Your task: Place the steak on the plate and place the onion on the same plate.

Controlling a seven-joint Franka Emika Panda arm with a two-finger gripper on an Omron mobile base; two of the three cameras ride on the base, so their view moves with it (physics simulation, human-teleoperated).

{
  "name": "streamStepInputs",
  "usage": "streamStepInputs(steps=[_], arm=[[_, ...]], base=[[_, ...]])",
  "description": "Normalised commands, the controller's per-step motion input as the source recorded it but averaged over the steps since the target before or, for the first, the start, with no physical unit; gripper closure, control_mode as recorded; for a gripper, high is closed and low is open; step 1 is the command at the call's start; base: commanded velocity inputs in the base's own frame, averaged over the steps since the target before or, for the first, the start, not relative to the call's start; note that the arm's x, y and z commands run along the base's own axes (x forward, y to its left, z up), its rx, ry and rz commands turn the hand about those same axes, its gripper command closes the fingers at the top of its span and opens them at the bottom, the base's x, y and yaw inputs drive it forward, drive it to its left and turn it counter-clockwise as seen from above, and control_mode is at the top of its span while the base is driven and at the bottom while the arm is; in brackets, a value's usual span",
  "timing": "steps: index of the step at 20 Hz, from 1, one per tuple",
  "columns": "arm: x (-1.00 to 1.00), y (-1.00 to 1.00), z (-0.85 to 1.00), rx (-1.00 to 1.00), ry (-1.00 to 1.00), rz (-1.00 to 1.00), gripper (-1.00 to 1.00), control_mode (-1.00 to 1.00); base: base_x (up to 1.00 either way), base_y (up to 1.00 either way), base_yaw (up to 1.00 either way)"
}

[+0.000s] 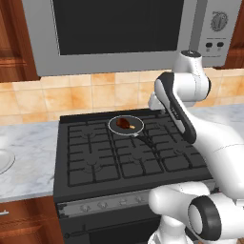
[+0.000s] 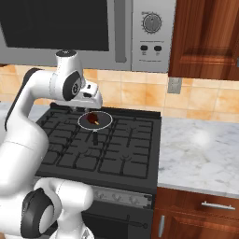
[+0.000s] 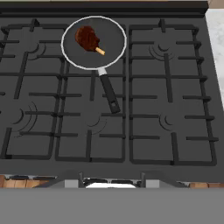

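Listing what you have before you: one steak [image 3: 87,38], small, dark reddish-brown, irregular, with a pale tan tip pointing toward the pan's handle side. It lies inside a small dark round pan [image 3: 111,48] on the far middle burner of the black stove [image 3: 144,131], sitting left of the pan's centre in the hand view. The pan's handle [image 3: 108,92] runs toward the near edge of the stove.

One plate [image 1: 4,161], partly showing at the left edge of the left base view, resting on the marble tabletop [image 1: 28,157] well apart from the pan.

Arm: the hand hangs above the stove, near the pan's far side in the base views. The fingertips are not clear in any picture, so you cannot tell how wide the jaws stand; nothing appears to be held.

Handling, as a judgement: the steak looks light and fairly firm, with a lumpy surface that should give reasonable purchase. You would likely do best to take it across the thick dark body, not the thin tan tip, which could slip or pivot. Mind the pan rim on the way down.
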Motion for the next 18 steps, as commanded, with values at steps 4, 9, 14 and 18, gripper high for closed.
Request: streamStepInputs(steps=[4, 9, 14, 18], arm=[[-0.08, 0.0, -0.06, 0.0, 0.02, 0.0, -1.0, -1.0], [-0.19, 0.07, -0.18, 0.0, 0.01, 0.0, -1.0, -1.0], [0.0, 0.22, -0.26, 0.0, -0.01, 0.0, -1.0, -1.0], [0.06, 0.29, -0.34, 0.0, -0.17, 0.0, -1.0, -1.0]], base=[[0.0, 0.0, 0.0], [0.0, 0.0, 0.0], [0.0, 0.0, 0.0], [0.0, 0.0, 0.0]])
